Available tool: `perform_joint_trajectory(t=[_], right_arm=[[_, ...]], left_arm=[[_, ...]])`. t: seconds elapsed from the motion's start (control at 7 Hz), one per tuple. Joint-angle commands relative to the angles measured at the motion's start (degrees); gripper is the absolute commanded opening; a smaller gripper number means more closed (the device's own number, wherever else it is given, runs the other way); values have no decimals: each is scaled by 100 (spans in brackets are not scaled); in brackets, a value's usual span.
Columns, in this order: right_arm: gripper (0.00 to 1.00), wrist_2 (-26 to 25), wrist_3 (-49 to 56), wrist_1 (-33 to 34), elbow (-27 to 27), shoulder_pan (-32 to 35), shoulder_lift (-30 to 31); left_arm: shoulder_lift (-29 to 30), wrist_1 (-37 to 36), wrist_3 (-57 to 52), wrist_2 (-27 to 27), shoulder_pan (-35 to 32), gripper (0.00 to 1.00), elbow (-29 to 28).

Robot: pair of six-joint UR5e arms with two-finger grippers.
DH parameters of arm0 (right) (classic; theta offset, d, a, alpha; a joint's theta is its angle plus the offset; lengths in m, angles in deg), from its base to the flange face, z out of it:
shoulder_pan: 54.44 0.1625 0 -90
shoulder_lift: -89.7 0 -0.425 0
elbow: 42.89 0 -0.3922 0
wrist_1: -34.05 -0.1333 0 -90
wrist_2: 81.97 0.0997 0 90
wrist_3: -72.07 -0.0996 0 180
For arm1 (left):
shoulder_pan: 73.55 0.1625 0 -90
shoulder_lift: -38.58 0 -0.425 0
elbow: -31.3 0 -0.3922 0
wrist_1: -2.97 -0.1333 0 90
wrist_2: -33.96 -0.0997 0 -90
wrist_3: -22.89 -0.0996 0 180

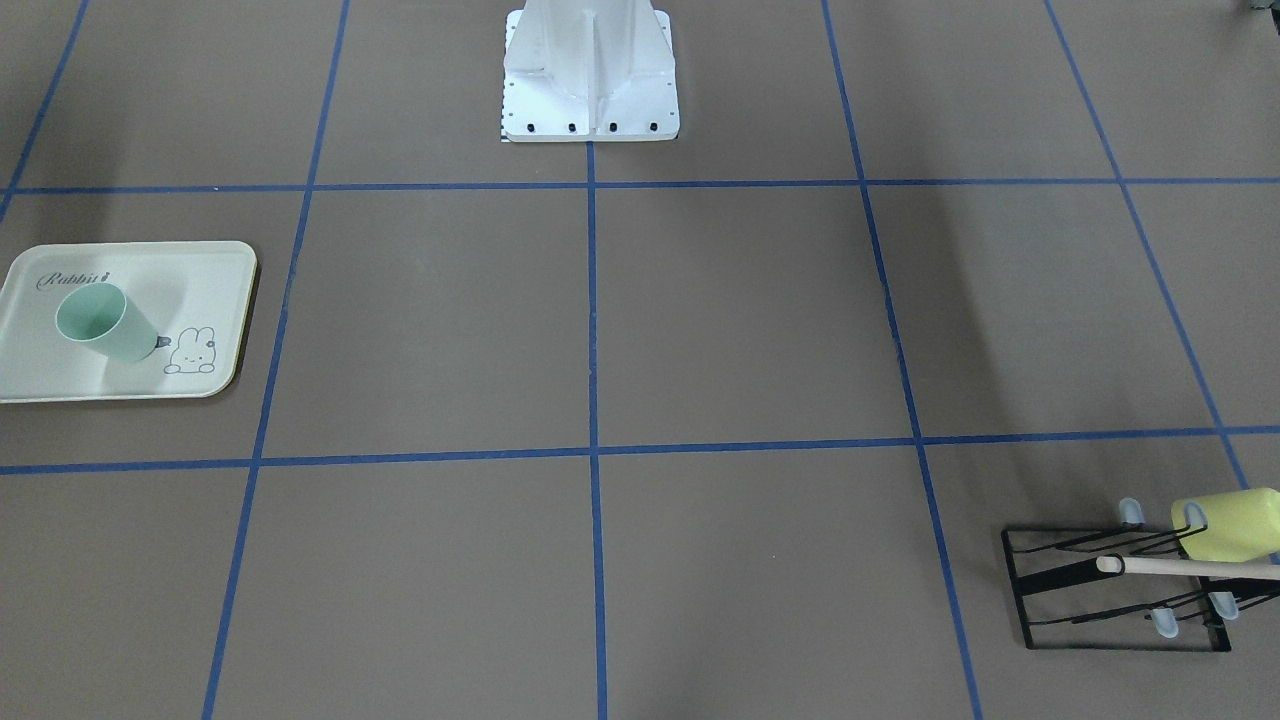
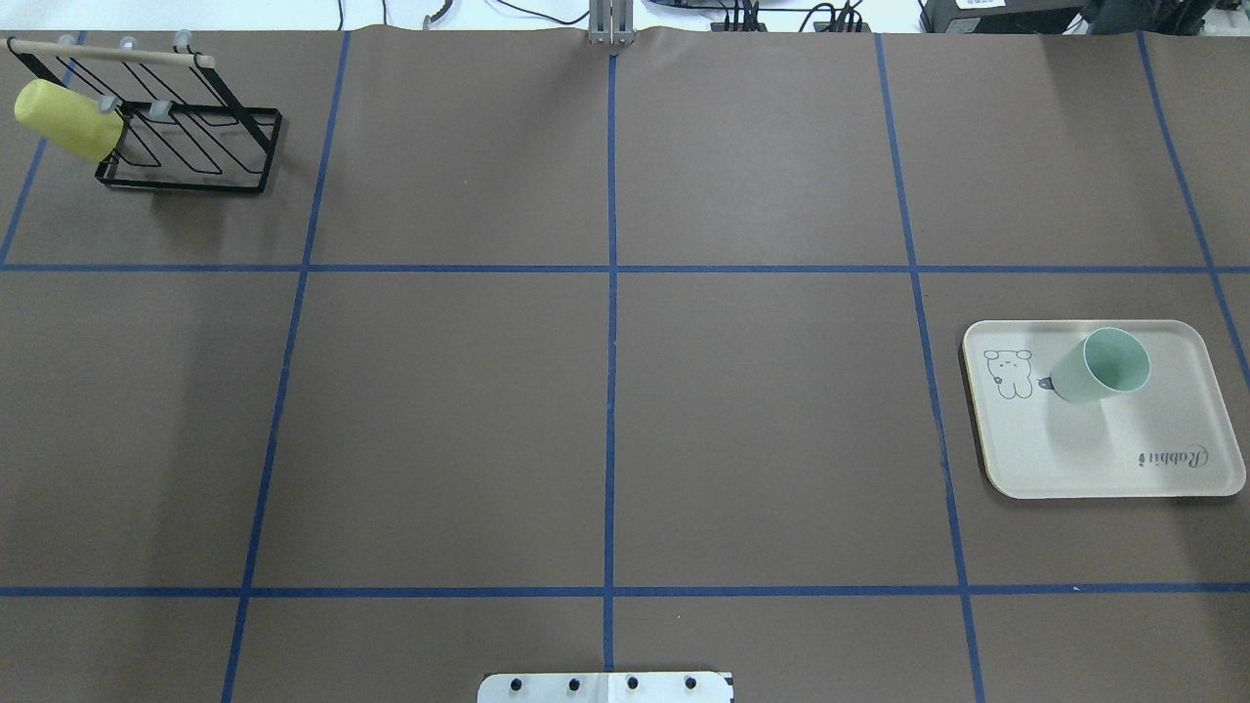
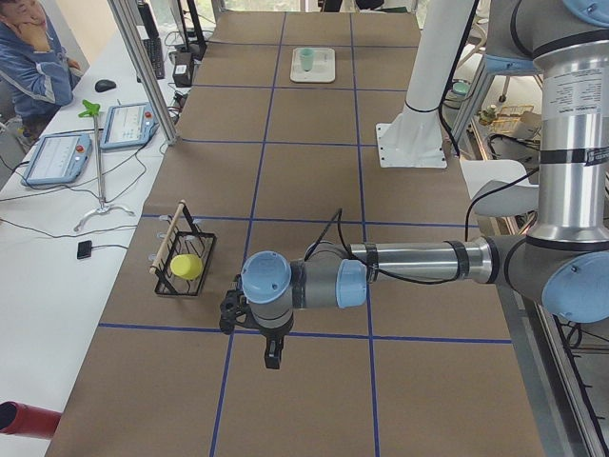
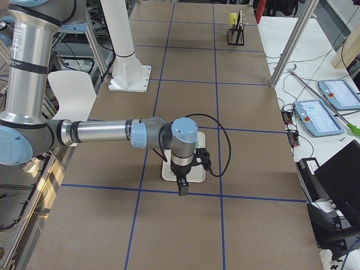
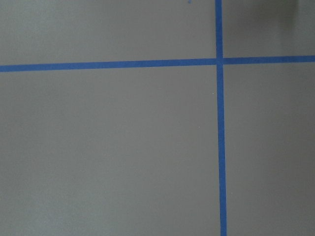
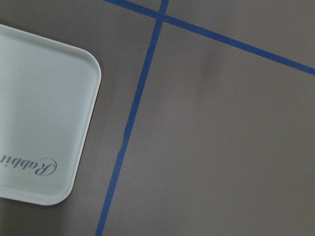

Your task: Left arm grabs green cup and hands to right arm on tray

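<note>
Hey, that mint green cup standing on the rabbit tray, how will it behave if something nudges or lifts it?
The green cup looks like empty plain plastic, so probably light and stiff. Its base is narrower than its rim, so a high push may tip it. Tipped over, it would likely roll in a curve on the smooth tray.

Left arm (image 3: 409,259), right arm (image 4: 104,132): silver tubes, blue-grey joint caps, black cables.
</note>
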Motion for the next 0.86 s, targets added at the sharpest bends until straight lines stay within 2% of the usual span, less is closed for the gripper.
perform_joint_trajectory(t=[0.0, 0.71], right_arm=[[100, 9, 0, 9, -2, -1, 8], [100, 194, 9, 9, 6, 7, 69]], left_arm=[[7, 235, -3, 3, 15, 100, -15], [7, 244, -11, 90, 15, 100, 29]])
